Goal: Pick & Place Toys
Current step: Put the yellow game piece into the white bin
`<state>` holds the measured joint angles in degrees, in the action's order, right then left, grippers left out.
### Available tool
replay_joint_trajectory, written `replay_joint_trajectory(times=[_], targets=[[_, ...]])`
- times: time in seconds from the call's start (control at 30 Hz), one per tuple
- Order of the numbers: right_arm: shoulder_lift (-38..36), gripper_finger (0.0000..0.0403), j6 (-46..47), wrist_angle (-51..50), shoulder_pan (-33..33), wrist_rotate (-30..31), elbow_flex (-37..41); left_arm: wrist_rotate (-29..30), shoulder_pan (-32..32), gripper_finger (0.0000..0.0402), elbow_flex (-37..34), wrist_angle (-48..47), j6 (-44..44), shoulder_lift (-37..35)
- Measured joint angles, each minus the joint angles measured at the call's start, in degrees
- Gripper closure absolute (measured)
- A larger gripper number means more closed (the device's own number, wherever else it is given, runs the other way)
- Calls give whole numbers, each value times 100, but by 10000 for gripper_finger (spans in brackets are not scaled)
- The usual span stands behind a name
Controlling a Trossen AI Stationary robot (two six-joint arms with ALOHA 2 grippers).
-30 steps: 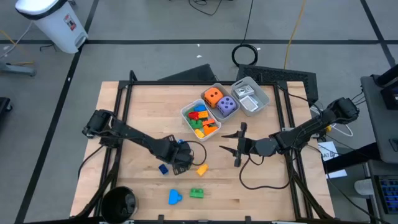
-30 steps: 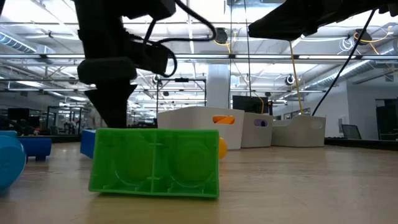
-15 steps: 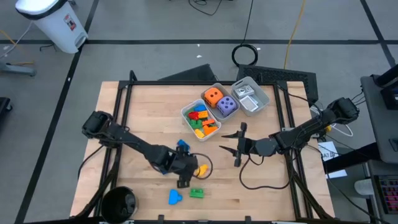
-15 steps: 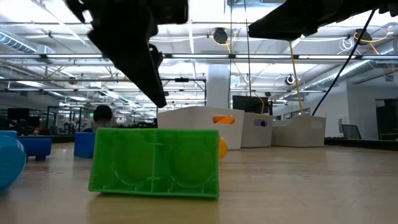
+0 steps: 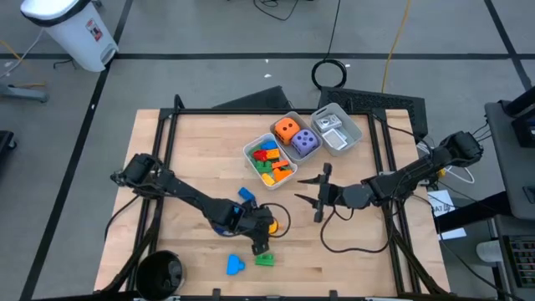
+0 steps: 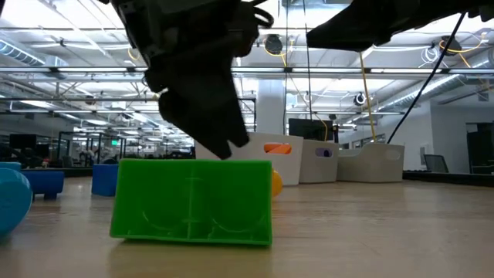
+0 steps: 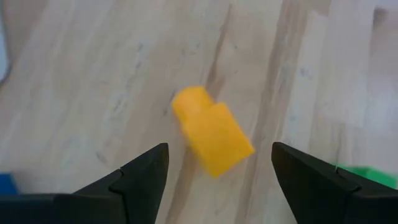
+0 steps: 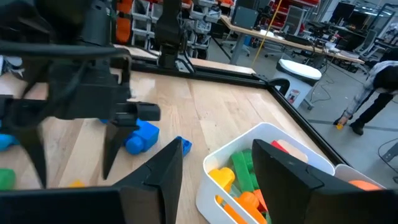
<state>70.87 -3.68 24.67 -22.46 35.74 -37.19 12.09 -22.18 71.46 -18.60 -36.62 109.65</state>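
Note:
My left gripper (image 5: 260,237) is open and empty, low over the table between a yellow brick (image 5: 272,226) and a green brick (image 5: 265,259). In the left wrist view the yellow brick (image 7: 211,130) lies flat on the wood, ahead of and between the two fingers, untouched. In the low view the green brick (image 6: 193,201) stands on its long edge with the left gripper (image 6: 208,116) above and behind it. A blue brick (image 5: 245,195) and a blue rounded piece (image 5: 235,265) also lie on the table. My right gripper (image 5: 311,197) is open and empty on the near side of the trays.
A white tray (image 5: 251,149) of mixed bricks, a tray (image 5: 294,117) with the orange and purple dice, and a clear tray (image 5: 351,125) stand at the far middle. A dark round object (image 5: 159,272) sits at the near left corner. Cables loop near both grippers.
My left gripper has moved toward the table's near edge and to the right, away from the blue bricks and over the yellow brick, ending close to the green brick. The bricks have stayed where they were.

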Motion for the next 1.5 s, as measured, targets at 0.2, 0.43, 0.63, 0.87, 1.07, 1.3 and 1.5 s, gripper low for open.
replay_joint_trajectory(times=[0.2, 0.43, 0.63, 0.87, 1.07, 1.3, 1.5], targets=[[5, 238, 0, 25, 0, -4, 0, 149, 40, 112, 11, 124, -20, 0], [7, 238, 0, -10, 0, -4, 0, 144, 79, 112, 8, 59, 219, -15], [9, 238, 2, -10, 0, -4, 0, 23, 192, 112, 13, -79, -156, -178], [9, 238, 2, -9, 0, -4, 0, 197, 165, 112, 11, 86, -151, 55], [9, 238, 4, -9, 0, -6, 2, 54, 160, 112, 9, 357, -212, 325], [9, 238, 4, -11, 0, -5, 2, 172, 228, 112, 7, 241, -245, 371], [9, 238, 4, -11, 0, -6, 2, 309, 230, 112, 9, 236, -197, 420]])
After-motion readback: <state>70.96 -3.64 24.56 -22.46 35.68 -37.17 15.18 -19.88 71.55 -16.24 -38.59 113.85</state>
